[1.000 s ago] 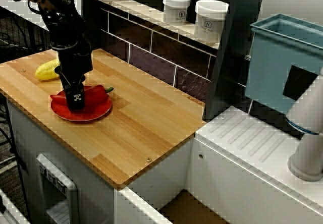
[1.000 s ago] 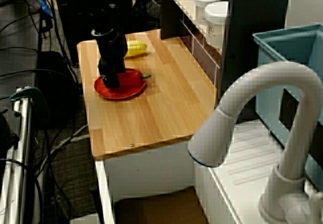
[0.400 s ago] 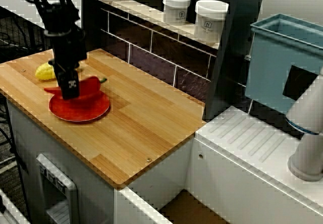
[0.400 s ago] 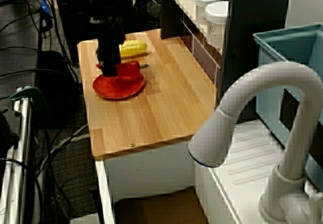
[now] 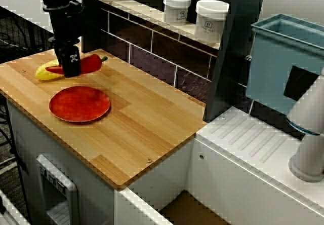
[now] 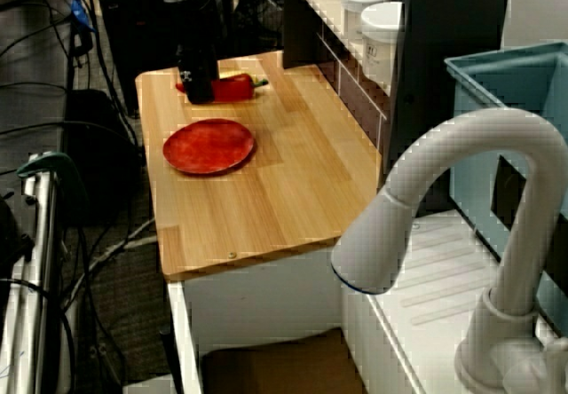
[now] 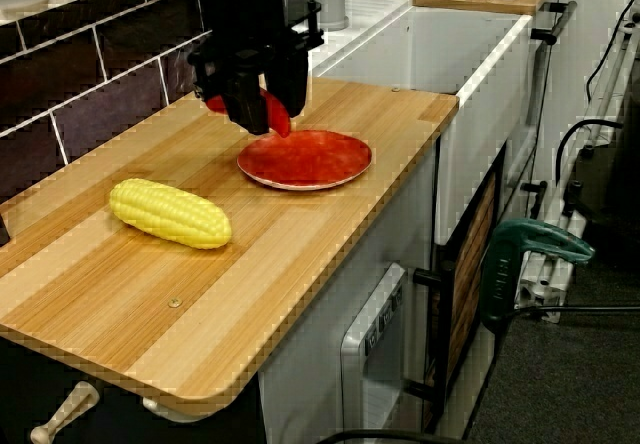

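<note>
Hand [image 5: 71, 68] clamped on the red pepper [image 5: 90, 63], fingers pointing down, pepper crosswise in the grip, green stem toward the tiled wall [image 5: 152, 58]. We read the pepper as held up off the tabletop [image 5: 147, 118] and clear of the red plate [image 5: 79, 103]. Seen from the corn end, the hand hangs by the plate's far rim. Yellow corn [image 7: 170, 214] lies flat on the wood, apart from the plate.

Tabletop is light wood planks over a white cabinet. The shelf above the tiles carries three white jars [image 5: 176, 8], side by side. Next along is a white drainboard [image 5: 253, 144] with a white faucet [image 6: 444, 199] and a blue bin [image 5: 286, 63] behind it. From the faucet end we see cables [image 6: 89, 261] on the floor beside the unit.
</note>
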